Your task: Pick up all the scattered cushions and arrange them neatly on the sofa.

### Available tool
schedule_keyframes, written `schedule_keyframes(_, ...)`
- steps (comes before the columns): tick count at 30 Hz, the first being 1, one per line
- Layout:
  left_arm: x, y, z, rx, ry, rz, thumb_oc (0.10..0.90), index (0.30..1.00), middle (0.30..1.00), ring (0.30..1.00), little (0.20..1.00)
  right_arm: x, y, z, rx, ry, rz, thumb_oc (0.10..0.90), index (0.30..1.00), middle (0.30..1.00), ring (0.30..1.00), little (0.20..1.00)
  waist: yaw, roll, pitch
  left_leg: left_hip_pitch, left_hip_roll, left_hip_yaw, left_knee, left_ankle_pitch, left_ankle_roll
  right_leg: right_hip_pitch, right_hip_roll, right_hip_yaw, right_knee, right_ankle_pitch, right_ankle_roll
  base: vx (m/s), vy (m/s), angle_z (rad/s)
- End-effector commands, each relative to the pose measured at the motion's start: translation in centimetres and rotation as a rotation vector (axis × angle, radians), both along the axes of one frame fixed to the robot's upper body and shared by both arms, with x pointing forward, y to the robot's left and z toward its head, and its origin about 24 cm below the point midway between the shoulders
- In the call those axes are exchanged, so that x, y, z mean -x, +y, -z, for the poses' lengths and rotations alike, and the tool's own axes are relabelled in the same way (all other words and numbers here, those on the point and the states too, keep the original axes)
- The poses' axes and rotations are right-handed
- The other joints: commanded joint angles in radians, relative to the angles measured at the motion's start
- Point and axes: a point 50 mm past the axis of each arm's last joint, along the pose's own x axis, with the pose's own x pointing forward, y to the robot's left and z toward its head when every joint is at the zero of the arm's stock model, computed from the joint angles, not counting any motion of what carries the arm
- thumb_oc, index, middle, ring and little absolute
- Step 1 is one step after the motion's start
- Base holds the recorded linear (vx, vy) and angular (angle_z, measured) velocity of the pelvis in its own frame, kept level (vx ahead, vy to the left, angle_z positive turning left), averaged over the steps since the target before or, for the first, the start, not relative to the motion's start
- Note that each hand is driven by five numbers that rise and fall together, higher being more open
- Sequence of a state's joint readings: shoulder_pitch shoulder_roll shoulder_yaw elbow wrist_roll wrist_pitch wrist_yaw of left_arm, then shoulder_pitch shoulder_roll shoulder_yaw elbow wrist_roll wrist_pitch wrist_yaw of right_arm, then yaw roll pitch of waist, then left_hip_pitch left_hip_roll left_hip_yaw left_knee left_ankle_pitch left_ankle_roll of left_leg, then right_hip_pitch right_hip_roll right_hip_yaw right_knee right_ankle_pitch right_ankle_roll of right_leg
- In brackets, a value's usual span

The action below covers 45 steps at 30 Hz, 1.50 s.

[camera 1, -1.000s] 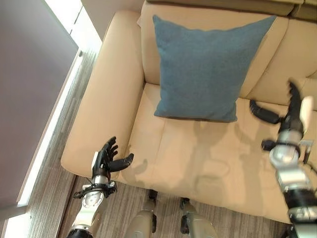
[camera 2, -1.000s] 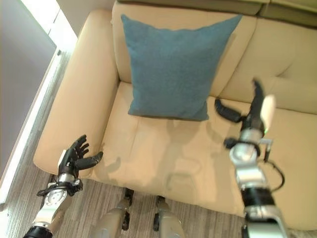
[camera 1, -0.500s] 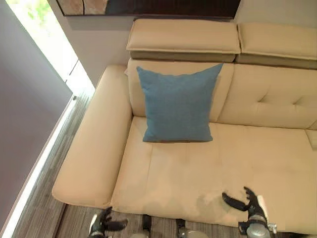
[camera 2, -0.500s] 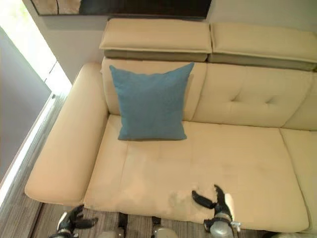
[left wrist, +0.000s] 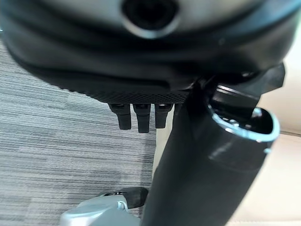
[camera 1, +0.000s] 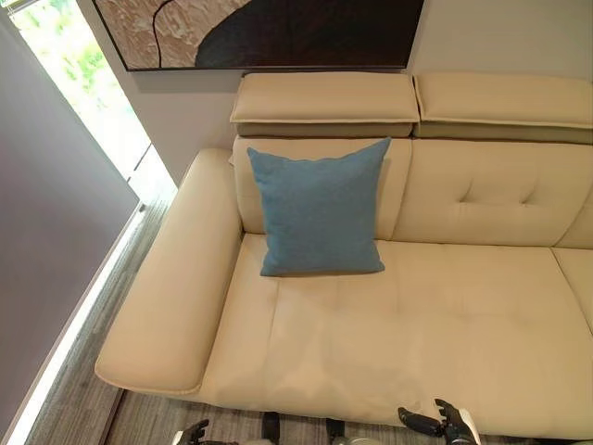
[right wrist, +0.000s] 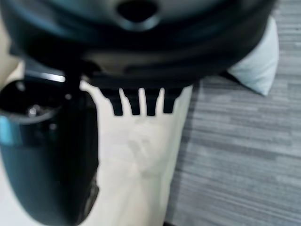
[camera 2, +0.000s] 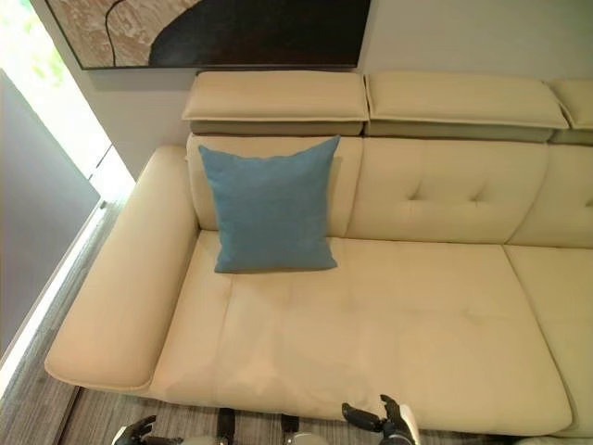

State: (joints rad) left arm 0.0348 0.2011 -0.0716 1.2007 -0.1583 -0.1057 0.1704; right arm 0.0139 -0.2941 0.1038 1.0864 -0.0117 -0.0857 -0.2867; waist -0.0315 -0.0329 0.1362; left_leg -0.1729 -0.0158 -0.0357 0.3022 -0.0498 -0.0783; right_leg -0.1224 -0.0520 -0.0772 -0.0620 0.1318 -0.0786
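Observation:
A blue cushion (camera 1: 320,209) stands upright on the beige sofa (camera 1: 435,315), leaning against the backrest of the leftmost seat beside the armrest (camera 1: 171,297). My left hand (camera 1: 193,432) hangs low in front of the sofa's front edge, open and empty, with its fingers (left wrist: 138,115) over the grey floor. My right hand (camera 1: 435,425) is also low at the seat's front edge, open with the thumb spread, holding nothing. Its fingers (right wrist: 141,101) hang over the seat edge. The corner of a pale cushion (right wrist: 256,61) lies on the floor past them.
Grey striped flooring (left wrist: 56,155) runs in front of the sofa and along its left side. A bright window strip (camera 1: 74,83) is at the left. A dark framed picture (camera 1: 269,32) hangs above the headrests (camera 1: 324,97). The seats right of the blue cushion are bare.
The camera has pulled back and tilted up, bringing the wall picture and headrests into view. Both hands have dropped from seat level to the view's lower edge. The blue cushion stays put.

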Motion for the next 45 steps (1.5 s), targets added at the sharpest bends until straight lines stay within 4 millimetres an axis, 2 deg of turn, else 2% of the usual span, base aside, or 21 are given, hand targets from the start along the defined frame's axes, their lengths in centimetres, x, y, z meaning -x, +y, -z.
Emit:
schedule_keyframes(1, -1.5, -0.7, -0.4, 0.003, -0.08, 0.021, 0.8, 0.9, 0.9, 0.9, 0.9, -2.2, -1.1, -1.3, 0.036, -0.092, 0.004, 0.8, 0.9, 0.9, 0.9, 0.9, -0.016, 0.0, -0.022, 0.148, -0.015, -0.026, 0.051, -0.096, 0.046, 0.016, 0.028, 0.002, -0.003, -0.07, 0.15, -0.11, 0.096, -0.22)
schedule_keyframes(3, -1.8, -0.9, -0.5, 0.002, -0.087, 0.029, 0.8, 0.9, 0.9, 0.9, 0.9, -2.1, -1.0, -1.2, 0.034, -0.084, 0.007, 0.8, 0.9, 0.9, 0.9, 0.9, -0.024, 0.008, -0.029, 0.187, -0.01, -0.027, 0.008, -0.105, 0.044, 0.002, 0.035, -0.001, 0.0, -0.064, 0.154, -0.13, 0.114, -0.05)
schedule_keyframes(6, -3.2, -1.2, -0.8, -0.023, -0.104, 0.099, 0.8, 0.9, 0.9, 0.9, 0.9, -2.0, -0.6, -0.8, 0.03, -0.051, 0.006, 0.8, 0.9, 0.9, 0.9, 0.9, -0.047, 0.01, -0.036, 0.261, -0.024, -0.005, -0.15, -0.184, 0.064, -0.064, 0.029, -0.015, 0.023, -0.018, 0.182, -0.19, 0.158, 0.24)
schedule_keyframes(8, -3.2, -1.2, -0.8, -0.023, -0.104, 0.099, 0.8, 0.9, 0.9, 0.9, 0.9, -2.0, -0.6, -0.8, 0.029, -0.052, 0.006, 0.8, 0.9, 0.9, 0.9, 0.9, -0.047, 0.01, -0.036, 0.262, -0.024, -0.005, -0.152, -0.183, 0.064, -0.064, 0.029, -0.015, 0.023, -0.018, 0.182, -0.17, 0.122, -0.04)
schedule_keyframes(9, -3.5, -1.0, -0.9, -0.038, -0.104, 0.117, 0.8, 0.9, 0.9, 0.9, 0.9, -1.7, 0.1, -0.4, 0.019, -0.019, -0.015, 0.8, 0.9, 0.9, 0.9, 0.9, -0.042, -0.008, -0.021, 0.265, -0.062, -0.016, -0.208, -0.196, 0.092, -0.112, 0.011, -0.022, 0.029, 0.017, 0.208, -0.35, 0.219, -0.09)
schedule_keyframes(12, -3.2, -0.7, -0.8, -0.047, -0.089, 0.109, 0.8, 0.9, 0.9, 0.9, 0.9, -1.9, 0.7, -0.2, -0.002, -0.014, -0.023, 0.8, 0.9, 0.9, 0.9, 0.9, -0.034, -0.023, 0.013, 0.242, -0.089, -0.021, -0.21, -0.172, 0.11, -0.154, -0.014, -0.025, 0.074, 0.031, 0.236, -0.33, 0.192, -0.28)
schedule_keyframes(15, -3.0, -0.3, -0.8, -0.059, -0.07, 0.114, 0.8, 0.9, 0.9, 0.9, 0.9, -2.0, 0.9, -0.2, -0.013, -0.016, -0.018, 0.8, 0.9, 0.9, 0.9, 0.9, -0.033, -0.022, 0.037, 0.212, -0.085, -0.02, -0.194, -0.155, 0.116, -0.172, -0.019, -0.003, 0.145, -0.012, 0.243, -0.3, 0.097, -0.01)
schedule_keyframes(16, -2.4, 0.2, -0.7, -0.073, -0.043, 0.106, 0.8, 0.9, 0.9, 0.9, 0.9, -1.7, 1.2, 0.0, -0.029, -0.008, -0.018, 0.8, 0.9, 0.9, 0.9, 0.9, -0.025, -0.02, 0.04, 0.183, -0.086, -0.017, -0.196, -0.13, 0.126, -0.161, -0.023, 0.011, 0.226, -0.055, 0.225, -0.31, 0.094, 0.14)
schedule_keyframes(17, -2.4, 0.2, -0.7, -0.073, -0.043, 0.106, 0.8, 0.9, 0.9, 0.9, 0.9, -1.7, 1.2, 0.0, -0.029, -0.008, -0.018, 0.8, 0.9, 0.9, 0.9, 0.9, -0.024, -0.02, 0.04, 0.184, -0.086, -0.017, -0.196, -0.131, 0.126, -0.161, -0.023, 0.011, 0.229, -0.056, 0.225, -0.34, 0.11, 0.09)
schedule_keyframes(18, -1.5, 0.5, -0.5, -0.072, -0.016, 0.084, 0.8, 0.9, 0.9, 0.9, 0.9, -1.0, 1.2, 0.4, -0.034, 0.016, -0.003, 0.8, 0.9, 0.9, 0.9, 0.9, -0.006, -0.007, 0.037, 0.166, -0.073, -0.011, -0.205, -0.109, 0.135, -0.129, -0.03, 0.001, 0.318, -0.105, 0.198, -0.15, 0.054, -0.14)
schedule_keyframes(19, -1.5, 0.5, -0.5, -0.073, -0.016, 0.084, 0.8, 0.9, 0.9, 0.9, 0.9, -1.0, 1.2, 0.4, -0.034, 0.015, -0.003, 0.8, 0.9, 0.9, 0.9, 0.9, -0.007, -0.008, 0.035, 0.164, -0.074, -0.011, -0.206, -0.107, 0.135, -0.131, -0.031, 0.001, 0.317, -0.103, 0.199, -0.2, 0.065, -0.37)
schedule_keyframes(22, -0.4, 1.2, -0.3, -0.084, 0.022, 0.062, 0.8, 0.9, 0.9, 0.9, 0.9, 0.1, 1.3, 0.9, -0.058, 0.059, 0.033, 0.8, 0.9, 0.9, 0.9, 0.9, 0.027, 0.003, -0.002, 0.13, -0.051, 0.001, -0.236, -0.072, 0.134, -0.041, -0.042, -0.012, 0.372, -0.178, 0.182, -0.13, -0.002, -0.2)
schedule_keyframes(25, -0.2, 1.5, -0.4, -0.093, 0.022, 0.052, 0.8, 0.9, 0.9, 0.9, 0.9, 0.1, 1.7, 1.0, -0.075, 0.054, 0.041, 0.8, 0.9, 0.9, 0.9, 0.9, 0.056, -0.017, -0.028, 0.103, -0.051, 0.024, -0.244, -0.054, 0.12, 0.054, -0.05, -0.03, 0.289, -0.188, 0.19, -0.12, -0.091, -0.08)
schedule_keyframes(28, -0.3, 1.5, -0.4, -0.093, 0.021, 0.051, 0.8, 0.9, 0.9, 0.9, 0.9, 0.0, 1.7, 1.0, -0.081, 0.046, 0.05, 0.8, 0.9, 0.9, 0.9, 0.9, 0.057, -0.029, -0.047, 0.104, -0.049, 0.035, -0.258, -0.047, 0.109, 0.086, -0.037, -0.024, 0.194, -0.199, 0.194, -0.03, -0.1, -0.23)
schedule_keyframes(30, -0.9, 1.2, -0.4, -0.096, 0.011, 0.071, 0.8, 0.9, 0.9, 0.9, 0.9, -0.6, 1.7, 0.8, -0.08, 0.024, 0.052, 0.8, 0.9, 0.9, 0.9, 0.9, 0.042, -0.031, -0.047, 0.098, -0.035, 0.048, -0.246, -0.041, 0.096, 0.081, -0.009, 0.016, 0.165, -0.197, 0.184, -0.07, -0.165, -0.09)
schedule_keyframes(36, -2.8, -0.2, -0.7, -0.098, -0.027, 0.184, 0.8, 0.9, 0.9, 0.9, 0.9, -0.1, 1.2, 0.8, -0.063, 0.032, 0.054, 0.8, 0.9, 0.9, 0.9, 0.9, 0.009, -0.032, -0.024, 0.08, -0.026, 0.055, -0.163, -0.062, 0.083, 0.087, 0.015, 0.041, 0.149, -0.199, 0.152, -0.06, -0.119, -0.08)
schedule_keyframes(38, -3.5, -0.7, -0.8, -0.091, -0.047, 0.206, 0.8, 0.9, 0.9, 0.9, 0.9, 0.2, 1.0, 0.8, -0.054, 0.047, 0.063, 0.8, 0.9, 0.9, 0.9, 0.9, 0.008, -0.032, -0.014, 0.063, -0.028, 0.033, -0.126, -0.067, 0.079, 0.081, 0.018, 0.051, 0.152, -0.194, 0.146, -0.08, -0.028, -0.11)
schedule_keyframes(39, -4.2, -1.2, -0.9, -0.083, -0.067, 0.227, 0.8, 0.9, 0.9, 0.9, 0.9, 0.6, 0.7, 0.9, -0.039, 0.067, 0.07, 0.8, 0.9, 0.9, 0.9, 0.9, 0.014, -0.029, -0.003, 0.045, -0.049, -0.047, -0.111, -0.064, 0.069, 0.07, 0.026, 0.076, 0.156, -0.186, 0.143, -0.07, 0.009, -0.25)
schedule_keyframes(40, -4.2, -1.2, -0.9, -0.083, -0.067, 0.227, 0.8, 0.9, 0.9, 0.9, 0.9, 0.6, 0.6, 0.9, -0.038, 0.067, 0.07, 0.8, 0.9, 0.9, 0.9, 0.9, 0.014, -0.028, -0.003, 0.046, -0.049, -0.047, -0.111, -0.064, 0.069, 0.07, 0.026, 0.075, 0.156, -0.186, 0.143, -0.09, 0.02, -0.57)
schedule_keyframes(42, -4.4, -1.8, -0.9, -0.071, -0.074, 0.237, 0.8, 0.9, 0.9, 0.9, 0.9, 1.2, 0.1, 1.0, -0.008, 0.098, 0.069, 0.8, 0.9, 0.9, 0.9, 0.9, 0.023, -0.023, -0.003, 0.039, -0.089, -0.198, -0.121, -0.06, 0.062, 0.057, 0.037, 0.137, 0.144, -0.167, 0.148, -0.03, 0.034, -0.83)
schedule_keyframes(45, -4.8, -2.1, -0.9, -0.068, -0.081, 0.25, 0.8, 0.9, 0.9, 0.9, 0.9, 1.3, -0.3, 0.9, 0.008, 0.108, 0.075, 0.8, 0.9, 0.9, 0.9, 0.9, 0.021, -0.016, -0.008, 0.044, -0.111, -0.289, -0.134, -0.057, 0.06, 0.043, 0.05, 0.206, 0.127, -0.147, 0.158, -0.03, 0.083, -0.91)
